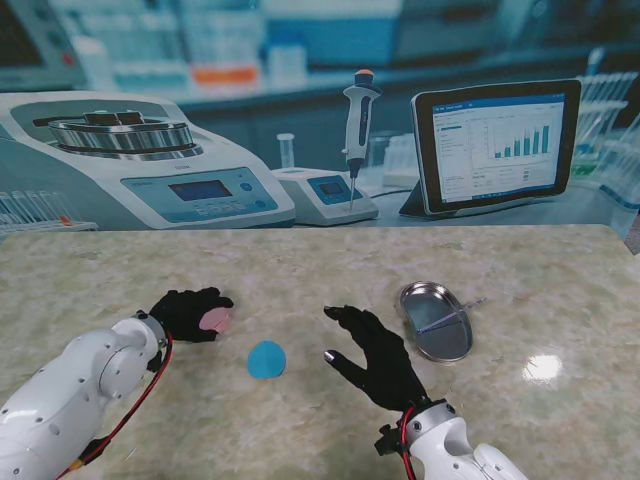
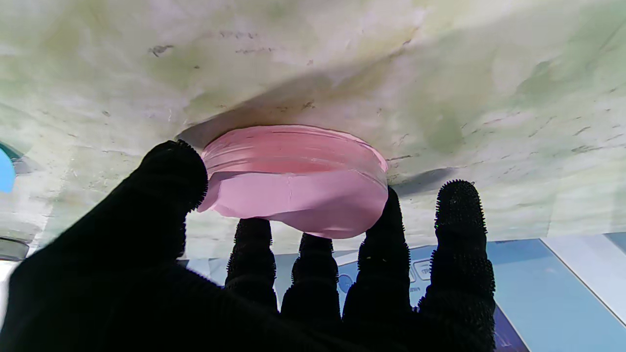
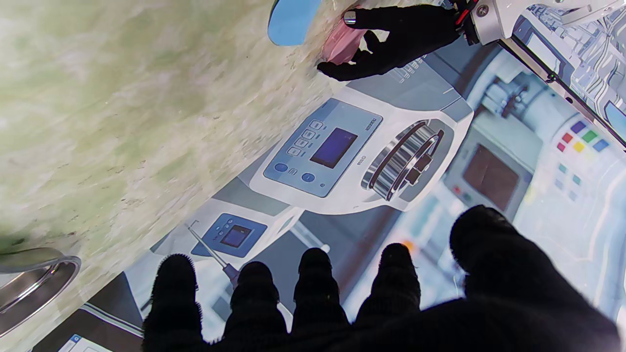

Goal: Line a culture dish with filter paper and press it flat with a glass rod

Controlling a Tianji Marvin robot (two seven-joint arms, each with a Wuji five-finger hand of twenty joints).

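1. Culture dish point(image 1: 217, 319): a shallow round dish, pink through its clear wall, resting flat on the marble table top on the left side. The left wrist view point(image 2: 293, 178) shows its low rim and a pink sheet at its mouth.
2. Filter paper point(image 1: 267, 359): a small blue disc lying flat on the table, right of the dish and nearer to me, apart from it.
3. Glass rod point(image 1: 448, 319): a thin clear rod lying slantwise across an oval metal tray point(image 1: 412, 298) farther right, one end jutting past the tray's far right rim.
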